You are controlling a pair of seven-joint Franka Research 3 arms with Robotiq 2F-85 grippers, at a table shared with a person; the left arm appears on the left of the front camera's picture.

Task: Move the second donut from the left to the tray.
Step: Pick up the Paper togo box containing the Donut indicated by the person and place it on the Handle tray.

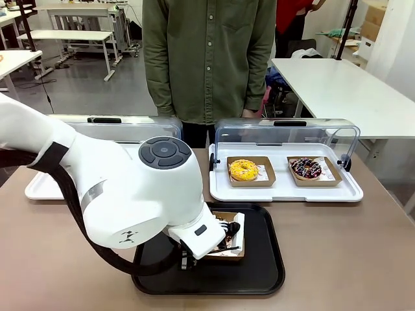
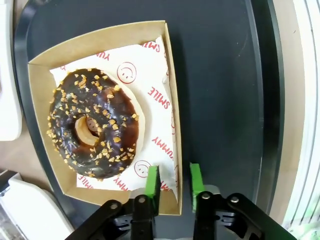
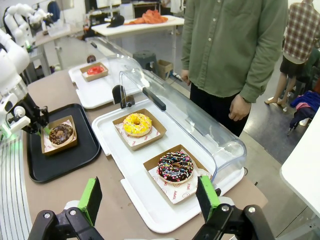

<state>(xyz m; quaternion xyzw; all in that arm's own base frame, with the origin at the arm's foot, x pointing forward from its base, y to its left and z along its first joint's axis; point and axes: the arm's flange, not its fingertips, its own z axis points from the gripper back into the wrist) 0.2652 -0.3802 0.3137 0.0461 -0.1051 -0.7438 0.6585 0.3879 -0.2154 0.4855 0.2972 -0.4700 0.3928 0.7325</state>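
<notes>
On the far left of the surface, a red-glazed donut (image 3: 96, 69) sits on a white tray (image 3: 102, 95) under a raised clear lid. Nearer, the black tray (image 1: 259, 272) already carries the chocolate donut (image 2: 93, 123) in its cardboard holder (image 2: 41, 85), which lies flat inside the rim.

The left gripper (image 2: 174, 182) hangs low over that holder. Its green fingers (image 2: 152, 182) straddle the holder's side wall, one pad inside over the printed paper, the other outside over bare tray. A gap shows on both sides of the wall, so the fingers look released rather than clenched. The donut itself lies to one side of the fingers, not between them, so the coming move looks like a straight lift clear of the wall.

To the right, a second white tray (image 1: 285, 192) holds a yellow donut (image 1: 243, 170) and a dark donut with coloured sprinkles (image 1: 305, 168). The right gripper (image 3: 150, 200) hovers well back from this tray, fingers spread wide and empty. A person (image 1: 209, 58) stands at the far side.
</notes>
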